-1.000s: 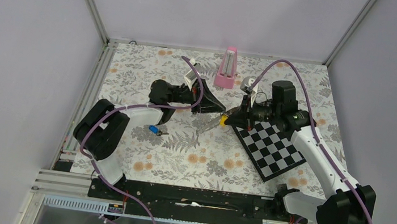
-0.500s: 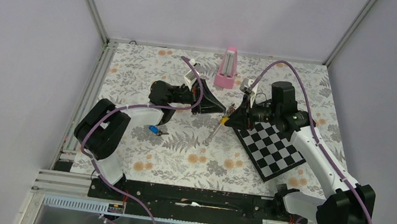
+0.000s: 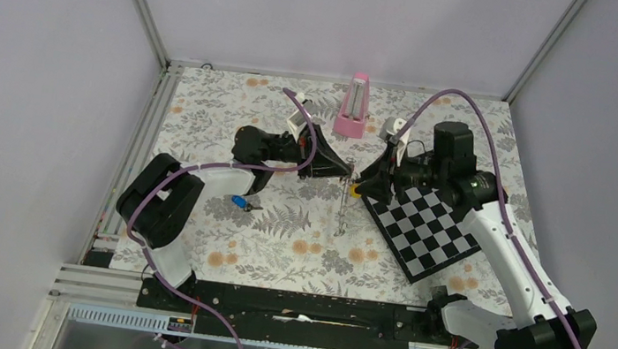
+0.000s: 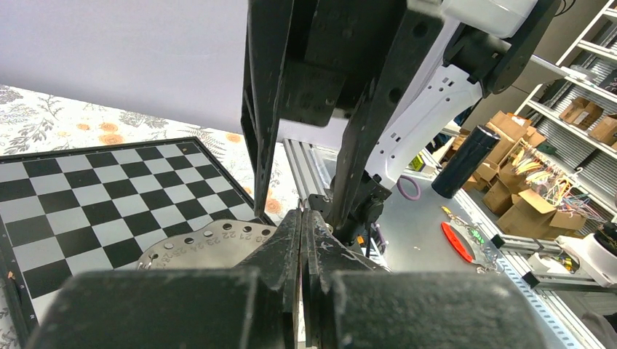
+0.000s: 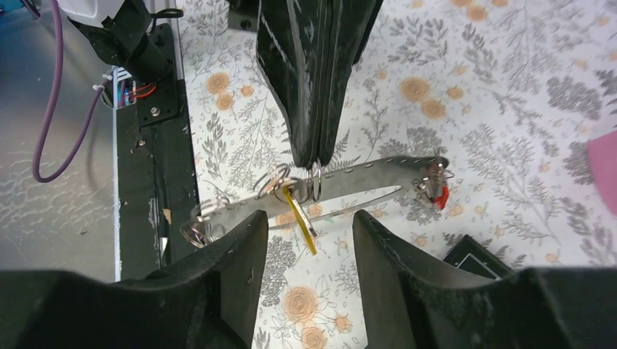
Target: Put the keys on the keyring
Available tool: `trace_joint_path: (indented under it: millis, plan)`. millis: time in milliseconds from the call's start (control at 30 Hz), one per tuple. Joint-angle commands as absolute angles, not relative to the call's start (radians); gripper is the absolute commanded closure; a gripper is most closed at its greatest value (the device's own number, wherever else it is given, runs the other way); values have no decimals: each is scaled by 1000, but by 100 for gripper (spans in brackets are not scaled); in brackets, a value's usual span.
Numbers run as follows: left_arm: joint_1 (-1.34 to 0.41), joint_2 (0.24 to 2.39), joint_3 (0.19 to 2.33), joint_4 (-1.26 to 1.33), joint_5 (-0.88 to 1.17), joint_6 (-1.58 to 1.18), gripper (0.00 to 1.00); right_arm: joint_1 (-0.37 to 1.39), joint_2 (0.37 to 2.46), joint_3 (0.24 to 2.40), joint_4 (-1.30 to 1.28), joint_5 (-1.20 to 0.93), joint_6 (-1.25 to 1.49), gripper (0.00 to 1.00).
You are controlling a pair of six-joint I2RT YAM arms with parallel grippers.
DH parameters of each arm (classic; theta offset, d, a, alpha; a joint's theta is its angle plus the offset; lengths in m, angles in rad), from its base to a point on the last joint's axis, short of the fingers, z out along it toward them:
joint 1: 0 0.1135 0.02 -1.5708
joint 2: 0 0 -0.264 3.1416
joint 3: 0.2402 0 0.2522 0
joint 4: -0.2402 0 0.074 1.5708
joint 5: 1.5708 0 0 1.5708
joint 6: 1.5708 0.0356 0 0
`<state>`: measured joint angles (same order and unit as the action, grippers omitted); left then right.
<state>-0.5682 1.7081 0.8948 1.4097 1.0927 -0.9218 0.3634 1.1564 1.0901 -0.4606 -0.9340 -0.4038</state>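
Note:
My left gripper [image 3: 347, 172] is shut on a silver ring [image 5: 315, 182] of the keyring, whose grey strap [image 3: 342, 207] hangs below it over the floral table. In the right wrist view the strap [image 5: 364, 178] runs sideways to a small red piece [image 5: 439, 195]. The yellow key [image 5: 300, 214] dangles from the rings next to the left fingertips [image 5: 313, 145]. My right gripper [image 5: 309, 218] stands open just short of it, touching nothing. The blue key [image 3: 239, 202] lies on the table to the left. In the left wrist view my left gripper [image 4: 304, 215] is pressed shut beside the holed strap [image 4: 204, 243].
A chessboard [image 3: 427, 234] lies under the right arm, its corner [image 5: 484, 256] close to the right gripper. The pink metronome-like block [image 3: 353, 107] stands at the back. The black base rail [image 5: 156, 109] runs along the near edge.
My right gripper has opened and let go of the yellow key. The strap has swung down to hang straight. The left gripper has stayed put.

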Motion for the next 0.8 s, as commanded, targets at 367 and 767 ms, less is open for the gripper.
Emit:
trace_joint_path:
  millis: [367,767]
  plan:
    - [-571,1705,911,1508,1118,-920,100,357,1199,1162,-416,-946,-353,56]
    - [-571,1705,910,1508,1111,-918,100,356,1208,1126,-374,-998,-323,75]
